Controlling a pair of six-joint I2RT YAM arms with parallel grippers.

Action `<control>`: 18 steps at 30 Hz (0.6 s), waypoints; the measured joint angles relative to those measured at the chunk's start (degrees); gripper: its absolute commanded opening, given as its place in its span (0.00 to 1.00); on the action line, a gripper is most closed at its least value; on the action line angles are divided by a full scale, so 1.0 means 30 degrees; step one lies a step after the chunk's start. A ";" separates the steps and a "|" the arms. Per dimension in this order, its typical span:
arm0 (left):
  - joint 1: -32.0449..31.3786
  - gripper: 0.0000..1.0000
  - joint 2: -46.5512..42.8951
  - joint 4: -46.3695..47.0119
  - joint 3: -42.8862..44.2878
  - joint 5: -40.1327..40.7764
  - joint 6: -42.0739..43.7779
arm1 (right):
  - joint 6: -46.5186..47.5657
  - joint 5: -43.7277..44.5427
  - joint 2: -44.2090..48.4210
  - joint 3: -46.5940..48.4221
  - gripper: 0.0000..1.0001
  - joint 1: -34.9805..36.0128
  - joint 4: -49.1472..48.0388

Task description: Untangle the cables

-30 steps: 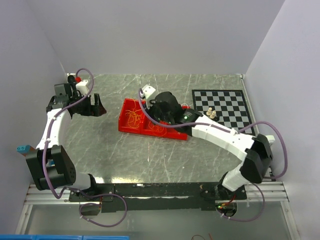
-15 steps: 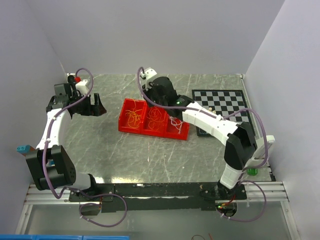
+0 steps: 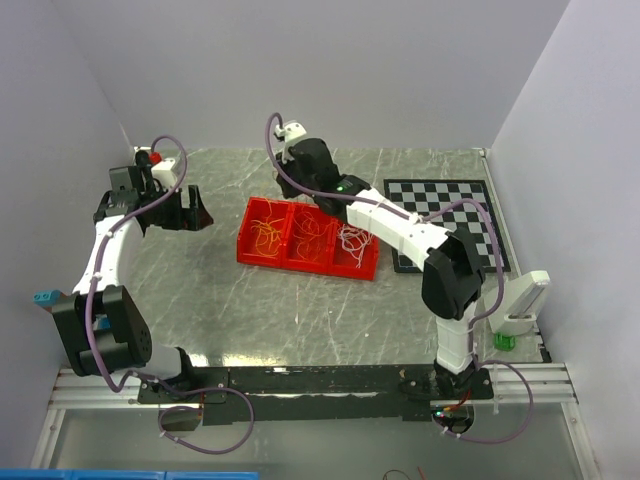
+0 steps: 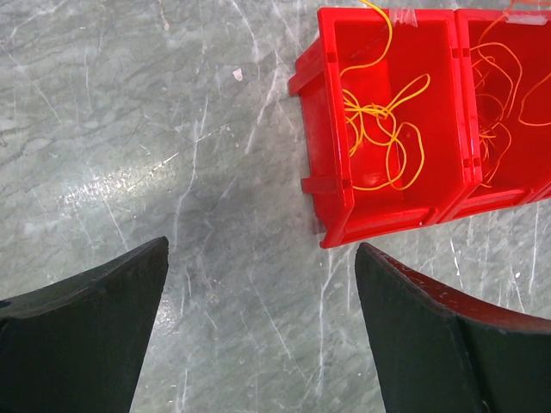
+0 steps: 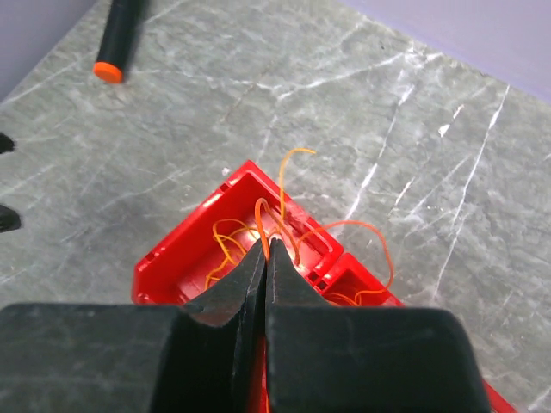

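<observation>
The red tray (image 3: 246,252) has three compartments: yellow cables (image 3: 265,228) on the left, orange cables (image 3: 313,233) in the middle, white cables (image 3: 352,240) on the right. My right gripper (image 3: 298,190) hovers over the tray's far edge. In the right wrist view it (image 5: 265,245) is shut on a thin orange cable (image 5: 284,185) that loops up from the tray (image 5: 185,241). My left gripper (image 3: 190,212) stands open left of the tray, well above bare table. Between its fingers (image 4: 262,249) is nothing. Its view shows the yellow cables (image 4: 379,129) in the end compartment.
A chessboard (image 3: 470,205) lies at the right, partly under my right arm. A black marker with an orange tip (image 5: 120,34) lies on the table beyond the tray. A small green object (image 3: 503,341) sits at the near right edge, a blue one (image 3: 45,297) at the left wall.
My right arm has swung back from lying across the tray towards the far edge, folding its elbow, with its gripper shut throughout. The left arm has stayed put.
</observation>
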State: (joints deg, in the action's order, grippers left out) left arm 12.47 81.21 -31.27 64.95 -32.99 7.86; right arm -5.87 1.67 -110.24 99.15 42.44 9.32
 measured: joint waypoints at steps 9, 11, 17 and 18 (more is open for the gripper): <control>0.0058 0.95 0.0058 0.0197 -0.0087 0.0007 0.0000 | 0.0925 0.0612 0.1020 -0.0211 0.00 0.1195 -0.0255; 0.0073 0.94 0.0058 0.0197 -0.0124 0.0007 0.0007 | 0.1100 0.0678 0.1814 -0.0554 0.00 0.1260 -0.0415; 0.0073 0.94 0.0058 0.0204 -0.0153 0.0007 0.0007 | 0.1435 0.0816 0.3636 -0.0692 0.00 0.1217 -0.0940; 0.0073 0.94 0.0058 0.0204 -0.0153 0.0000 0.0000 | 0.1457 0.0816 0.3832 -0.0692 0.00 0.1217 -0.1005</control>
State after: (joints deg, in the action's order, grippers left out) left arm 12.69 81.38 -30.65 64.49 -32.99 7.86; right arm -1.50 4.12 -98.74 97.08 46.09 6.31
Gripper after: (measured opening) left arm 0.941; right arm 0.011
